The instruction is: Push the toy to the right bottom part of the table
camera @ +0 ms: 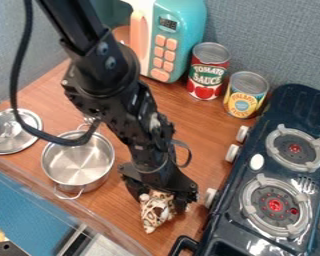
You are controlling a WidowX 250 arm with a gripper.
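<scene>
The black gripper (160, 196) hangs low over the front of the wooden table (99, 212), directly above and against a small toy (156, 212) with brown and cream spots. The toy lies near the table's front edge, between the steel pot and the stove. Its upper part is partly hidden by the gripper, while its lower part sticks out below. Whether the gripper holds the toy or only stands around it, I cannot tell.
A steel pot (78, 162) and a lid (12, 131) stand at the left. Behind are a toy microwave (179, 35), a tomato sauce can (207, 71) and a pineapple can (245, 95). The dark stove (219, 232) with white knobs borders the right side.
</scene>
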